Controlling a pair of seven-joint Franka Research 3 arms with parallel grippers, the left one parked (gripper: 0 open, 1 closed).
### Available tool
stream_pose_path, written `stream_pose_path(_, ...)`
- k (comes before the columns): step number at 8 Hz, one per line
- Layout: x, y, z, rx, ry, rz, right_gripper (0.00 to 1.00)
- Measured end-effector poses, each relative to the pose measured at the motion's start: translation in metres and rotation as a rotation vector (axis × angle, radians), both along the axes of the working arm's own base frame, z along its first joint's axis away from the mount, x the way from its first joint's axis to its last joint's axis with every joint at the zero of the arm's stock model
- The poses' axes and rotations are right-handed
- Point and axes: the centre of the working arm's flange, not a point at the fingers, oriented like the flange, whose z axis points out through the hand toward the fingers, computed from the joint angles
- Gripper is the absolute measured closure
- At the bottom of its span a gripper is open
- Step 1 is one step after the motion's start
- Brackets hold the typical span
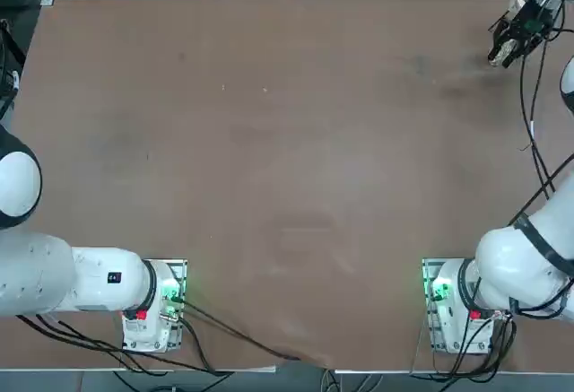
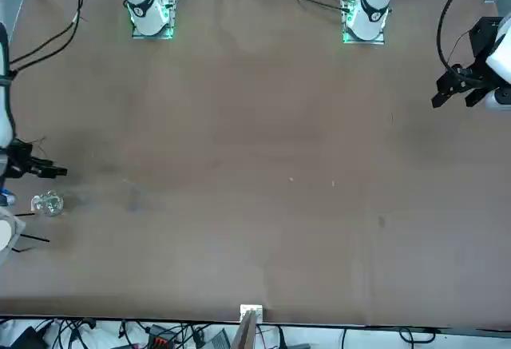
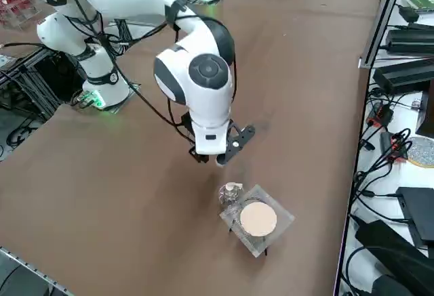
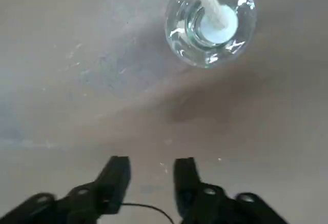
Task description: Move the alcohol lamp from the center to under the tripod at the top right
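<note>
Clear glass lamp (image 3: 231,194) stands on the table just beside the tripod (image 3: 258,219), not under it. The right gripper (image 4: 152,178) is near, its 2 fingers apart, holding nothing. Nudge the lamp's body gently, low down, between the legs.

White rounded arm (image 3: 193,79), black joint bands (image 3: 213,32), black cables (image 3: 142,98).

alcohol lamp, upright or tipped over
Upright: in the right wrist view, the alcohol lamp shows its white wick holder and wick facing up toward the camera, and in the right side view its pale neck tops the round glass body.
</note>
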Motion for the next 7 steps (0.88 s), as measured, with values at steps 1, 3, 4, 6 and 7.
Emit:
stream_pose_path(1, 0.004, -0.002, -0.011, -0.015, -0.023, -0.019, 0.73)
stream_pose_path(3, 0.009, -0.007, -0.029, -0.034, -0.056, -0.098, 0.82)
stream_pose_path(4, 0.01, -0.007, -0.036, -0.043, -0.053, -0.143, 0.82)
stream_pose_path(6, 0.01, -0.01, -0.041, -0.054, -0.049, -0.194, 0.82)
stream_pose_path(7, 0.011, -0.013, -0.042, -0.063, -0.063, -0.201, 0.82)
